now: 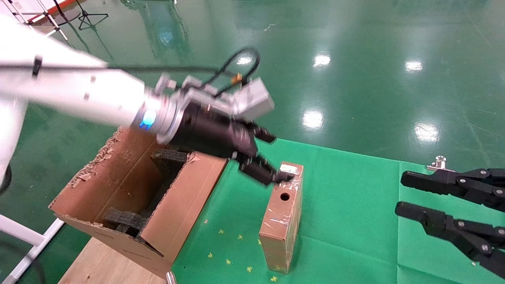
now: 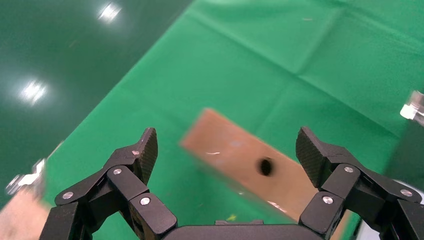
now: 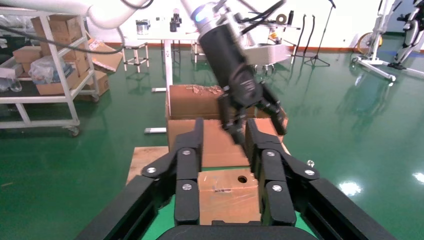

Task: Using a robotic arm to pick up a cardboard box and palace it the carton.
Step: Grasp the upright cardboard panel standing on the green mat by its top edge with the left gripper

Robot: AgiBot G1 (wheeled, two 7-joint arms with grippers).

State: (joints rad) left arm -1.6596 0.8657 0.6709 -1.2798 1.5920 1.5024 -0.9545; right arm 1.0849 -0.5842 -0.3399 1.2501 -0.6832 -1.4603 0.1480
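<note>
Carton (image 1: 118, 197) lower left of frame on wooden board (image 1: 98, 264), flaps ragged, green cloth (image 1: 355, 221) right of it, left gripper (image 1: 272, 157) centre, fingers wide over upright taped box (image 1: 282, 221), right gripper (image 1: 398, 195) right edge, fingers apart, holding nothing.

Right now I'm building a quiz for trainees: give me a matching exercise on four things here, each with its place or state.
Things:
1. left gripper
2. right gripper
3. small box
4. big carton

Places or states:
A. open-topped, black foam inside, beside the green cloth
B. open, hovering over the small box's end
C. standing on the green cloth, round hole showing
D. open, apart at the cloth's right side

Pairs: 1-B, 2-D, 3-C, 4-A
</note>
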